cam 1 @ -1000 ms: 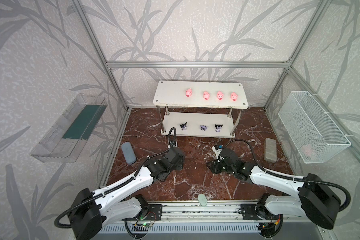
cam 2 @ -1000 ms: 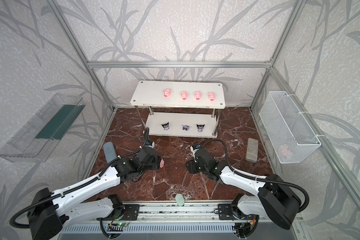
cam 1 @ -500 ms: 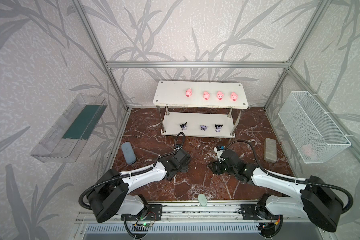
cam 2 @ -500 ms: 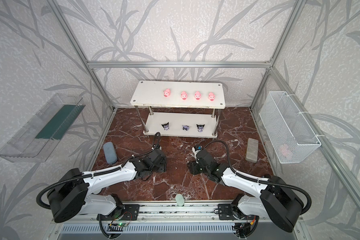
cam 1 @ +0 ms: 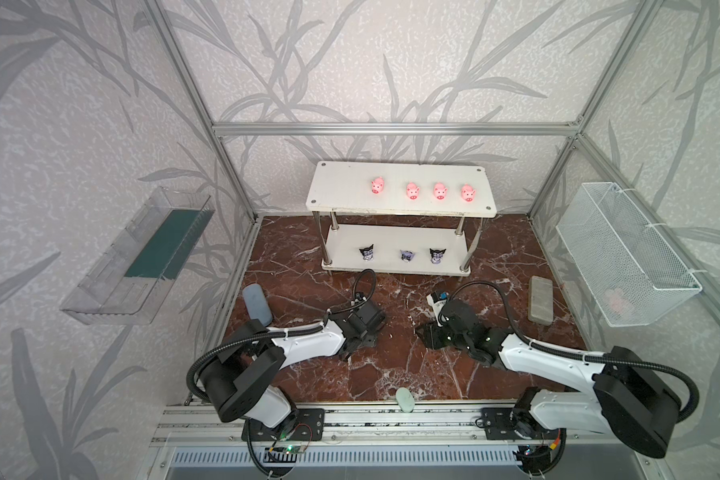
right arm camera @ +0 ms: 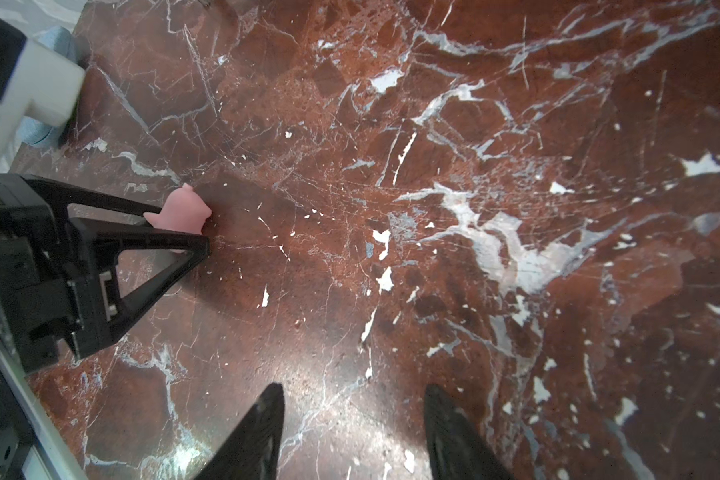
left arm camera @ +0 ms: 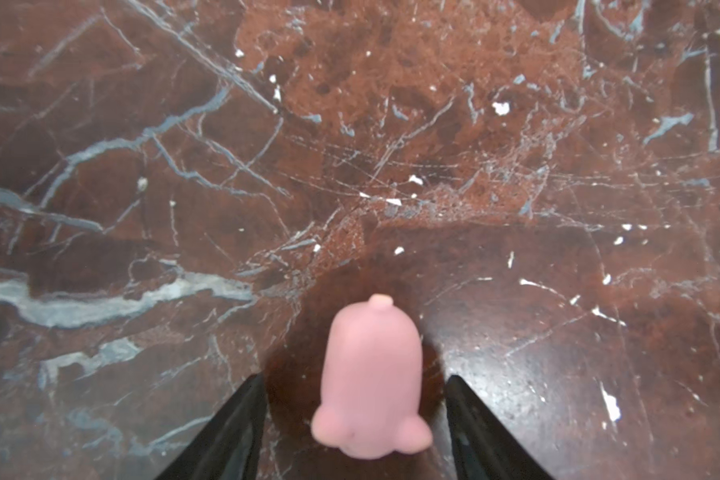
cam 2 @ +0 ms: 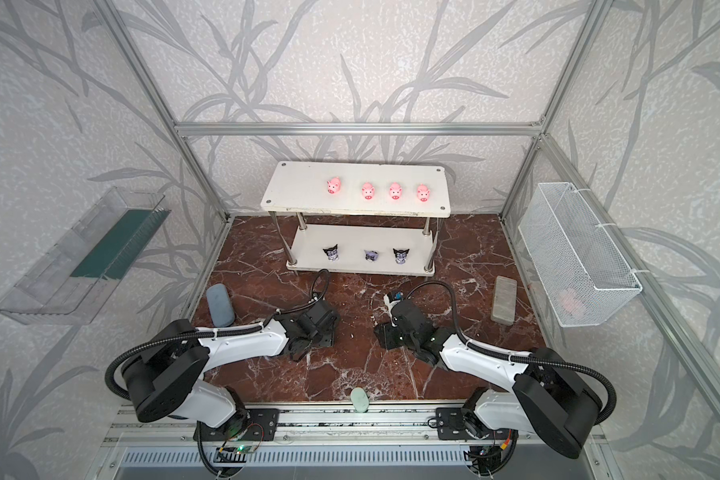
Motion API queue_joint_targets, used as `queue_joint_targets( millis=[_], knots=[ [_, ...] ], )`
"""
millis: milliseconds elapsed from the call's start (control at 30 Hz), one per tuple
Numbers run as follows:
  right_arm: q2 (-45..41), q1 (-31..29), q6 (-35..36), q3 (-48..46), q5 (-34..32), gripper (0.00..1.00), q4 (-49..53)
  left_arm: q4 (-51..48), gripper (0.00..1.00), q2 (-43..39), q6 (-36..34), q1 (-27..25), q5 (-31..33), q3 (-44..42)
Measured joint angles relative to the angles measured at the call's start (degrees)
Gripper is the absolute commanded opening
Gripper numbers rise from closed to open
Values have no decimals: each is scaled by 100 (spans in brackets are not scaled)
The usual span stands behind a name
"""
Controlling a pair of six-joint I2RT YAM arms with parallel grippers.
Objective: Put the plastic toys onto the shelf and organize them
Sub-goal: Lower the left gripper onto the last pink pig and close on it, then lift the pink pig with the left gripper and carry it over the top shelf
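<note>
Our left tool (left arm camera: 355, 380) has dropped to the tabletop (cam 1: 308, 291), jaws loose around the last pig (left arm camera: 373, 365), unshelved; right tool (right arm camera: 353, 390) gapes empty.

No lettering can be read anywhere (all views).

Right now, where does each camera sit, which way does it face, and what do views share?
Both top views: high at the front, looking down and back across the marble floor to the shelf; left arm and right arm show.
Left wrist: on the left arm, facing down at the floor; the left gripper straddles the pink pig.
Right wrist: on the right arm, facing down; right gripper open, empty.
Shared: right wrist also shows that pig and left gripper.
</note>
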State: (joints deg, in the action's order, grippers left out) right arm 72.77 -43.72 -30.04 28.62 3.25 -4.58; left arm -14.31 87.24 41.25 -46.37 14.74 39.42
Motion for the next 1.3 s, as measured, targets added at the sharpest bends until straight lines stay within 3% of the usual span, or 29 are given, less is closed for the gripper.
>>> queue_joint_targets(
  millis=[833, 1067, 1300],
  knots=[
    [369, 90, -15, 0, 179, 55, -170, 81, 26, 352, -15, 0, 173, 286],
    [361, 92, -15, 2, 179, 55, -162, -542, 25, 133, -28, 0, 55, 470],
    [219, 96, 37, 101, 170, 55, -22, -1705, 26, -927, -151, 0, 20, 1316]
  ],
)
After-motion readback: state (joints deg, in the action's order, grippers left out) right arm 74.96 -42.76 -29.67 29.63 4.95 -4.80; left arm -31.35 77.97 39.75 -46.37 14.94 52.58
